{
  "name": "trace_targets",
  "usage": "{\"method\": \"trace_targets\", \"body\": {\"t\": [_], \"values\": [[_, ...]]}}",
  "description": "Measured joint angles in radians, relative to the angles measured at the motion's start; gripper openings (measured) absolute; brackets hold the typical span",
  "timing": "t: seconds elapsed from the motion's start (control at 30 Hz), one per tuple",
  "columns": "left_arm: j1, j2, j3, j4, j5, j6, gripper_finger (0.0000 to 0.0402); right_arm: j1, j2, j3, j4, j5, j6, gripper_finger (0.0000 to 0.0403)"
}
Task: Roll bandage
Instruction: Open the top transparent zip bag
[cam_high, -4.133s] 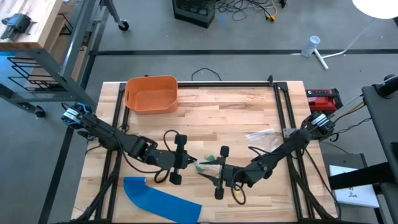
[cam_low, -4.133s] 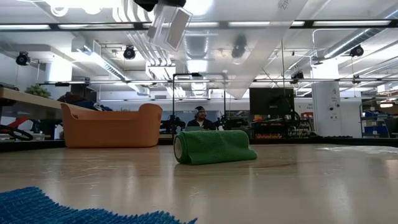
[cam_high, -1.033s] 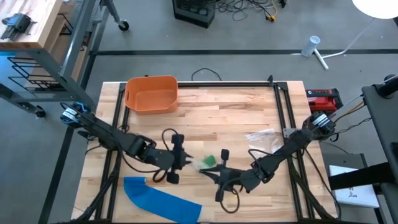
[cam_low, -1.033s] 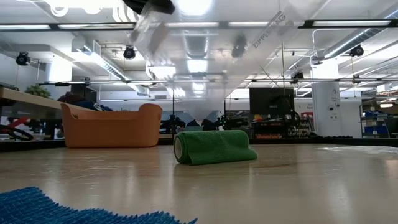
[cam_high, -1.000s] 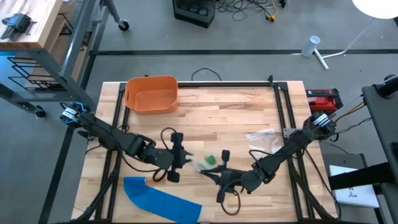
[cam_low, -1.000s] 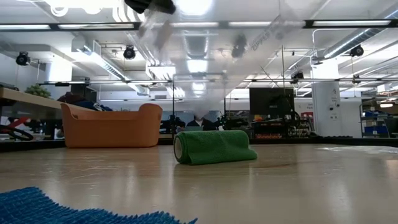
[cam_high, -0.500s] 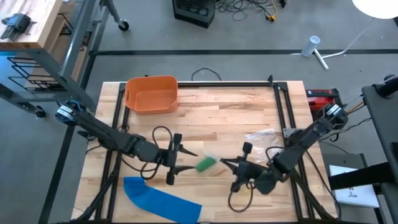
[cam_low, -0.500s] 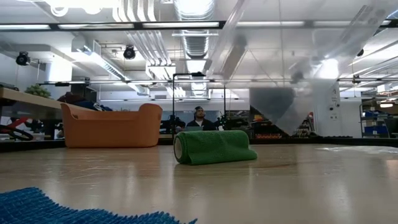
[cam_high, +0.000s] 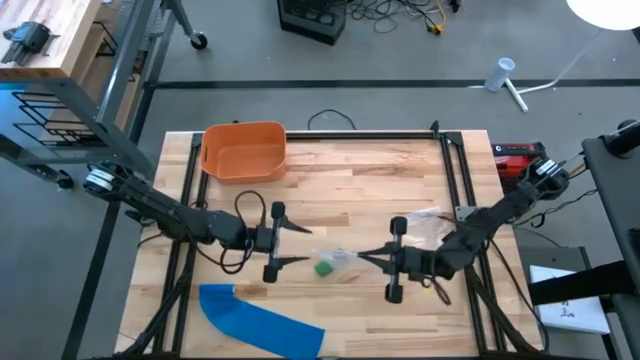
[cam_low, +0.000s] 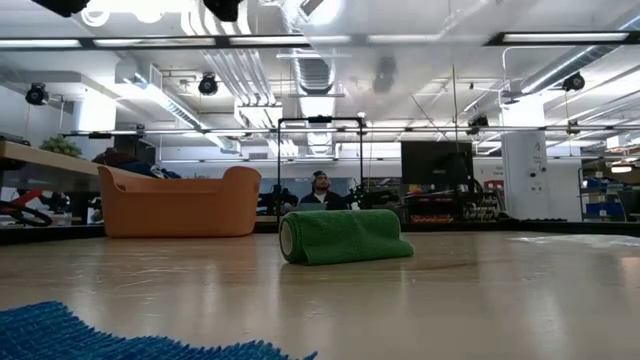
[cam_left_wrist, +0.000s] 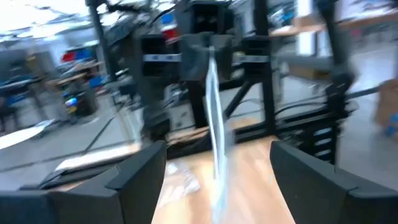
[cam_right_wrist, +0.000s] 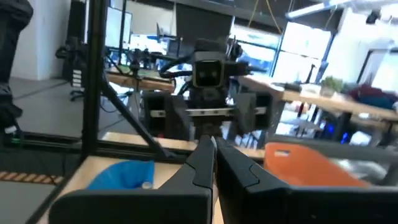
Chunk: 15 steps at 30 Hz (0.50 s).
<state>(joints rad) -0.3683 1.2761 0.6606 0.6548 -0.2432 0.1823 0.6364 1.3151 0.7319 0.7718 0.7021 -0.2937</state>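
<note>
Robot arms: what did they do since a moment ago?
Both arms drew apart. The left pincer opened and let go of the clear bag; the right pincer closed on it. The green bandage roll, orange tub and blue cloth stayed put.
</note>
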Motion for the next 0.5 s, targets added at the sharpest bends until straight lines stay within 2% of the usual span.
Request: {"method": "trace_targets", "body": {"t": [0.17,0.33,0.5], "values": [[-0.003,0.008,0.039,-0.009,0.077,-0.009,0.0271,0.029,-0.056,0.024,0.010,-0.062,-0.062,0.0000],[-0.010,0.019,0.059,-0.020,0.078,-0.009,0.0245,0.056,-0.076,0.064,0.010,-0.076,-0.128,0.0000],[-0.011,0.019,0.065,-0.024,0.078,-0.008,0.0203,0.064,-0.073,0.082,-0.017,-0.073,-0.136,0.0000]]}}
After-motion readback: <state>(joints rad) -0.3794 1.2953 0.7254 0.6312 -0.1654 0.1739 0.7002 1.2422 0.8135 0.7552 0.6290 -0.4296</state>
